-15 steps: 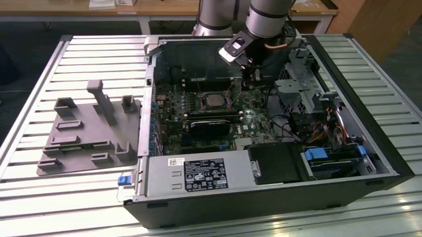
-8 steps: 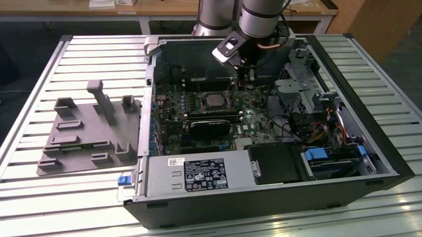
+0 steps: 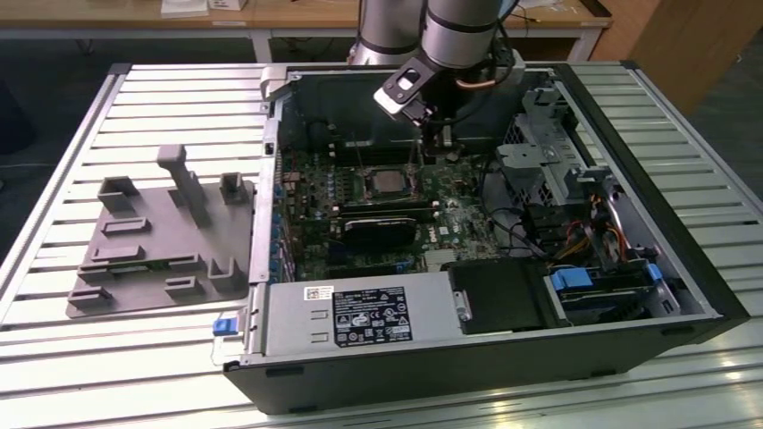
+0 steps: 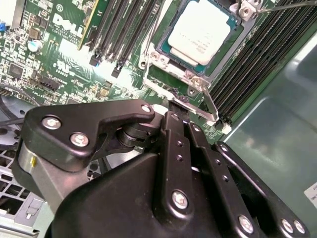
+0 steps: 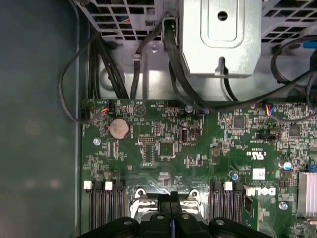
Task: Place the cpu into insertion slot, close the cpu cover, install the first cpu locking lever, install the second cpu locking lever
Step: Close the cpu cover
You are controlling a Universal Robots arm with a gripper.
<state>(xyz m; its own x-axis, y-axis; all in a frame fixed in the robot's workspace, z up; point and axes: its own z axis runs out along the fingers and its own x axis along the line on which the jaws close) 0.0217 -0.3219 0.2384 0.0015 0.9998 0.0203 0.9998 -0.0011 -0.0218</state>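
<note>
pale silver square cpu (image 4: 200,32) lies flat in the insertion slot (image 4: 162,58), fingers (image 4: 171,130) closed together beside it.

The chip (image 4: 200,32) has a pale, matt metal top; the socket (image 4: 166,85) has a shiny silvery metal rim; the circuit board (image 4: 64,54) is glossy green (lacquered-looking), and the gripper (image 4: 176,105) is matt black with bright metal screws (image 4: 180,199)

Glare whitens the cpu (image 4: 200,32) in the second wrist view; the computer case (image 3: 477,375) lies dim inside
</note>
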